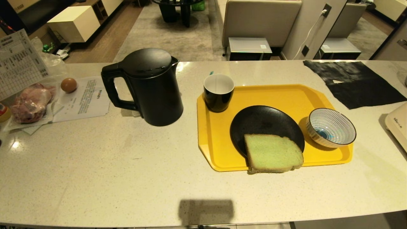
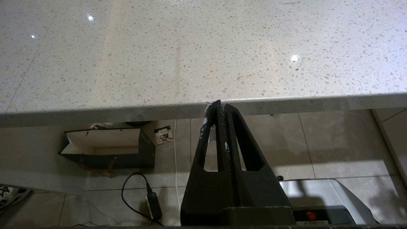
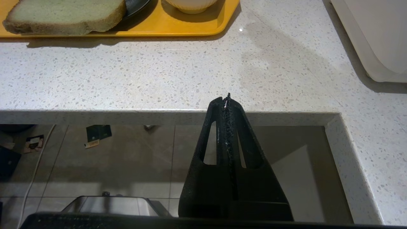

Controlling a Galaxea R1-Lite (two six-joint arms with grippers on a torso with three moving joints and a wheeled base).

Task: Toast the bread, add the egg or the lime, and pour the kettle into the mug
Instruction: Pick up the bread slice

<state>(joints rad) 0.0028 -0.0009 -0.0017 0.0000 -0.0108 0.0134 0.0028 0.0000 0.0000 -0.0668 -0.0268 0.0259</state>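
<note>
- Head view shows the counter with neither arm in it, and nothing of the task looks begun — I'd judge the first step, toasting the bread (image 1: 272,153), is the one in hand.
- That slice lies flat, half on the black plate (image 1: 265,122) and half over the near rim of the yellow tray (image 1: 216,140); its rounded top points to the robot's right, its straight bottom edge to the left, and its longer run lies left to right.
- The left gripper (image 2: 221,106) hangs at the counter's front edge, fingers pressed together and holding nothing.
- The right gripper (image 3: 226,101) is likewise pinched to a close and empty, low at the counter's edge, with the bread just ahead and off to its left.
- A cream-white appliance (image 1: 397,122) sits at the counter's far right — only its edge shows, so I cannot say it is the toaster.
- Next move, as I read it: the right arm must rise, part its fingers and take the slice by its overhanging near edge.
- The kettle (image 1: 149,86) stands upright left of the tray, handle toward the robot's left, spout toward the mug (image 1: 218,92) in the tray's far left corner.
- One brown egg (image 1: 68,85) rests on papers (image 1: 86,101) at far left — too dark to be the pale one; the striped bowl (image 1: 330,127) on the tray sits empty.
</note>
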